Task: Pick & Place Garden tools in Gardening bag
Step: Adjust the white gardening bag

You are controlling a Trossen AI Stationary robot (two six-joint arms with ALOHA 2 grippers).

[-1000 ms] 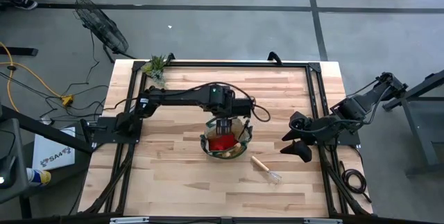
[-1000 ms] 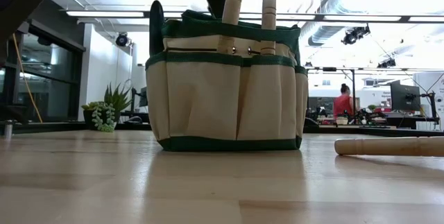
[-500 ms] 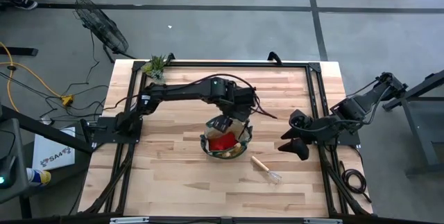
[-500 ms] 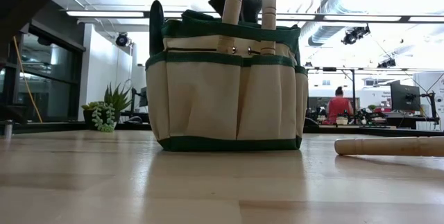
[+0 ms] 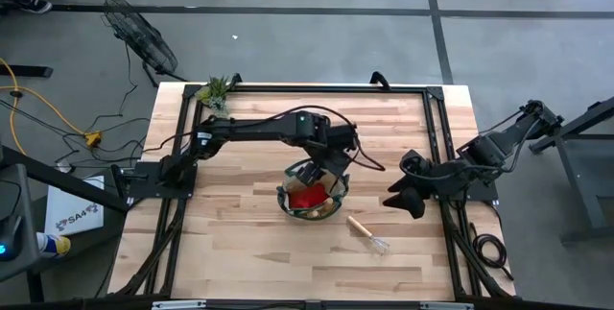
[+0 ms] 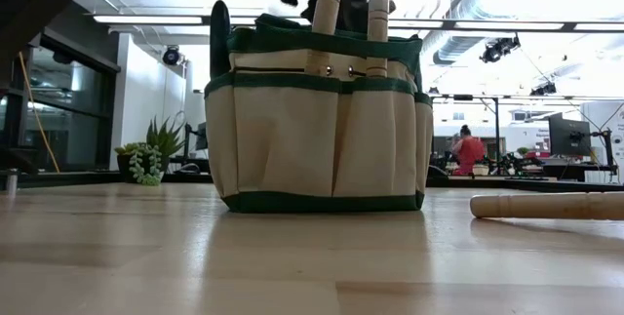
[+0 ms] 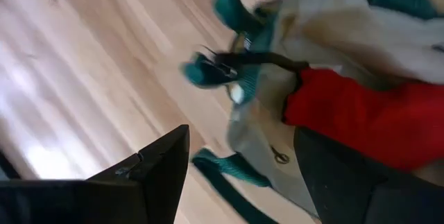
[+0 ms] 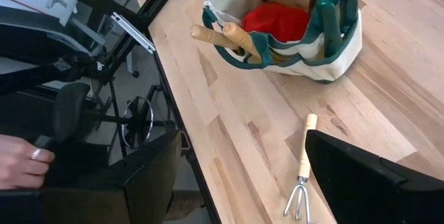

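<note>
Left tool point(image 5: 331, 164) hangs over the far rim of the small round tan canvas bag with dark green trim point(image 5: 312, 195), its dark fingers point(image 7: 149, 175) spread wide and holding nothing. Inside the bag sits the red glove point(image 8: 281, 20), with two wooden handles point(image 6: 328, 1) poking up above the rim. Out on the pale wooden table point(image 5: 249, 243), just beside the bag, lies the wooden-handled wire rake point(image 5: 367, 233). Right tool point(image 5: 401, 195) waits at the table's right edge, fingers apart.
</note>
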